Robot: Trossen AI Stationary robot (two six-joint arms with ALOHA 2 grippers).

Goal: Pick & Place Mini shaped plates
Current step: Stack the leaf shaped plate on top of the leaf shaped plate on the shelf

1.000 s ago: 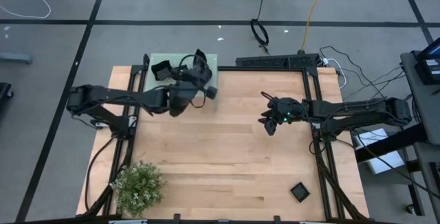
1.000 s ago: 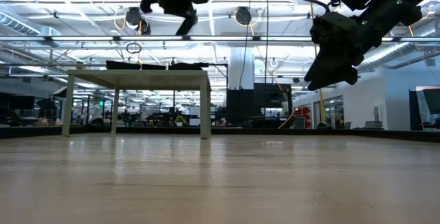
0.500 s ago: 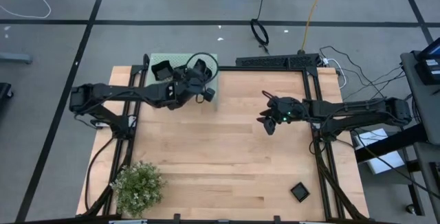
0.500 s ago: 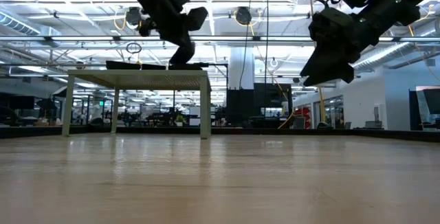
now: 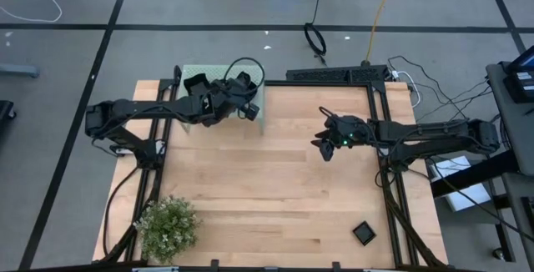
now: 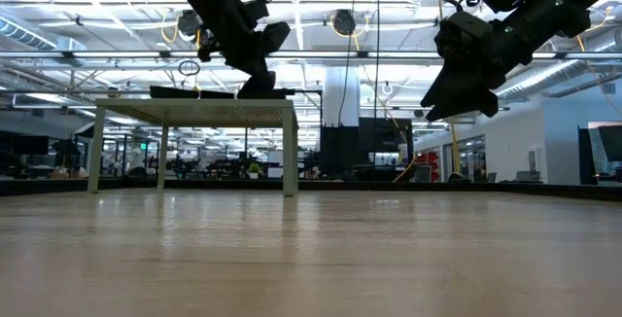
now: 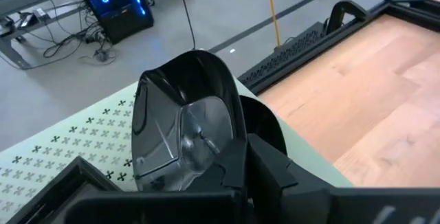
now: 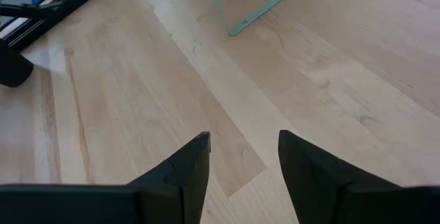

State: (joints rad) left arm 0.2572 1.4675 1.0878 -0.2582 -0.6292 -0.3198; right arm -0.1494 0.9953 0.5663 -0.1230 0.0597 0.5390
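The left gripper (image 5: 248, 109) pinches the rim of a black plate (image 7: 182, 131) over the pale green stand (image 7: 62, 145); released tilted, it could slide off. The right gripper (image 8: 244, 165) hovers empty, fingers apart, above the table (image 5: 275, 188)

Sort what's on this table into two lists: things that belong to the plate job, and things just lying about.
Job:
- mini plate held in the shut left gripper over the green stand
- black plates on that stand
- lone square plate at the table's near right
- right gripper, open, empty

Lying about:
- potted plant
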